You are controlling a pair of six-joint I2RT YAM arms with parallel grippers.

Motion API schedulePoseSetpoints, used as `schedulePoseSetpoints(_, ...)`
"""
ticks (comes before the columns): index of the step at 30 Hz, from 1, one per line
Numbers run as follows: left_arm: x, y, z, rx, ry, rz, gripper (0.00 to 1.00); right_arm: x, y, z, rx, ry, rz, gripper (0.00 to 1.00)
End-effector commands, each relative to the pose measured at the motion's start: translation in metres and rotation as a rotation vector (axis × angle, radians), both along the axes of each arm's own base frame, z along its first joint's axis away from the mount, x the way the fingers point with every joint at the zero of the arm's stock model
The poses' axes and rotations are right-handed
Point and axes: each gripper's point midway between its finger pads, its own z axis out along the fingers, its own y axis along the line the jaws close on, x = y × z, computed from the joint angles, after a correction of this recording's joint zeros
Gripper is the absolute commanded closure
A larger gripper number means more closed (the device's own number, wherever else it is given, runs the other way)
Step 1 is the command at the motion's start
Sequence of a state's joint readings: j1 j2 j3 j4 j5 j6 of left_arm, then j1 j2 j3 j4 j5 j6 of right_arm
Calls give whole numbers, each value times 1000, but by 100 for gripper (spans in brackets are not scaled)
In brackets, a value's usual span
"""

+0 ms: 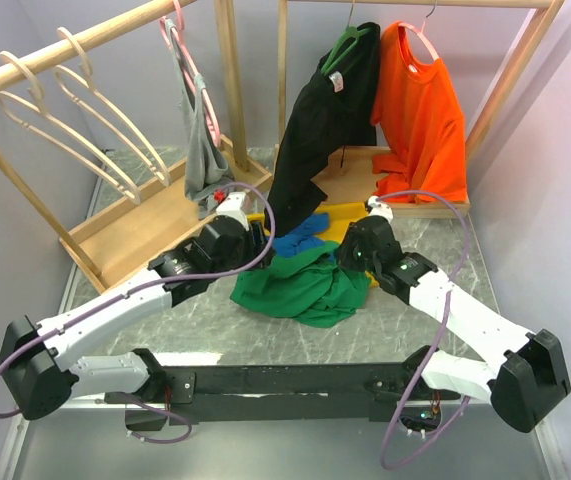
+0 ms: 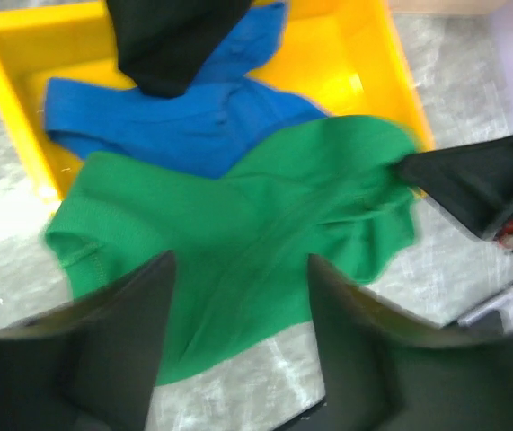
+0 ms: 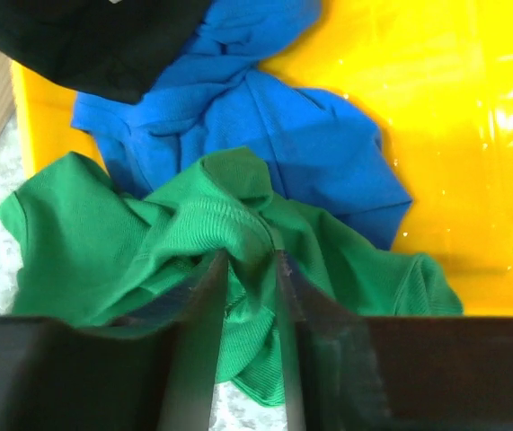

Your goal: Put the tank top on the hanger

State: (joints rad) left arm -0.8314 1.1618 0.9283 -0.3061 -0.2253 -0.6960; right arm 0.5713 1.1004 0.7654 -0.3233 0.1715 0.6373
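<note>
Little of the job was done. The tank top (image 1: 300,285) lay in a crumpled heap on the table (image 1: 205,335) between my two arms, its far edge draped over the near rim of the yellow bin (image 3: 472,135). The hanger (image 1: 115,118) hung bare on the wooden rail (image 1: 65,55) at the far left, well apart from the cloth, beside a second wooden one just like it. No strap was near it.

What I did not have was a hold. My right claw (image 3: 245,265) was partly open and opening, just over a raised fold of the green fabric, which bunched up beneath the two fingers. My left claw (image 2: 238,265) was spread wide, hovering just over the left part of the same top and gripping nothing. From its camera I saw the right claw at the right edge of the cloth.

By my reckoning, what was left was nearly everything: get the top clear of the bin, find its shoulder straps, carry it far left and thread the hanger through.

The bin held a bright blue garment (image 3: 265,135), rumpled against its left side, with bare yellow floor to the right. The hem of a black garment (image 1: 315,130) hung down from a hanger above, over the bin's far edge.
</note>
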Motion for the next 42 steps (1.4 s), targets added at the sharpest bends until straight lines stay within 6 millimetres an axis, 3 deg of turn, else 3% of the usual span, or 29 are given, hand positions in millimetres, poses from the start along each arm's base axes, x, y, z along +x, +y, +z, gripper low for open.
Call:
schedulePoseSetpoints(1, -8, -21, 66, -150, -93, -117, 28, 15, 6, 51, 55, -134, 12, 58)
schedulePoseSetpoints(4, -26, -36, 110, -247, -140, -226, 20, 10, 6, 65, 76, -165, 29, 46)
schedulePoseSetpoints(5, -29, -37, 135, -279, -177, -237, 19, 9, 6, 68, 81, -169, 28, 41)
schedulePoseSetpoints(7, -34, -35, 158, -277, -212, -245, 17, 5, 5, 74, 96, -185, 33, 39)
schedulePoseSetpoints(8, -33, -30, 188, -299, -264, -223, 16, 4, 4, 76, 99, -189, 33, 37)
schedulePoseSetpoints(9, -30, -25, 200, -290, -292, -199, 15, 2, 2, 79, 103, -197, 32, 36)
schedulePoseSetpoints(10, -25, -21, 200, -251, -283, -171, 14, 1, 2, 79, 103, -197, 34, 35)
schedulePoseSetpoints(11, -13, -3, 229, -249, -344, -60, 14, -1, 2, 80, 106, -203, 35, 35)
schedulePoseSetpoints(13, 3, 11, 238, -182, -369, 40, 12, -3, -1, 77, 102, -196, 34, 34)
schedulePoseSetpoints(14, 7, 26, 262, -177, -403, 105, 11, -5, -2, 78, 105, -203, 33, 34)
schedulePoseSetpoints(16, 26, 51, 273, -92, -446, 271, 9, -7, -3, 73, 102, -196, 32, 34)
schedulePoseSetpoints(17, 27, 65, 292, -89, -471, 328, 9, -8, -5, 74, 104, -201, 27, 33)
schedulePoseSetpoints(19, 40, 89, 300, -2, -496, 481, 7, -10, -6, 68, 96, -190, 26, 32)
schedulePoseSetpoints(20, 38, 102, 318, -11, -520, 533, 7, -11, -7, 67, 97, -188, 25, 32)
schedulePoseSetpoints(21, 42, 109, 317, 51, -522, 578, 7, -12, -7, 66, 99, -187, 24, 32)
schedulePoseSetpoints(23, 41, 142, 329, 103, -540, 741, 7, -13, -7, 63, 99, -182, 27, 32)
schedulePoseSetpoints(28, 50, 183, 319, 273, -505, 900, 7, -16, -4, 57, 104, -168, 44, 32)
schedulePoseSetpoints(34, 52, 218, 323, 294, -503, 989, 8, -15, -4, 55, 100, -163, 48, 32)
schedulePoseSetpoints(38, 63, 237, 311, 324, -458, 1005, 10, -16, -2, 53, 103, -156, 55, 32)
schedulePoseSetpoints(42, 83, 242, 296, 315, -419, 966, 17, -16, 1, 53, 111, -150, 63, 32)
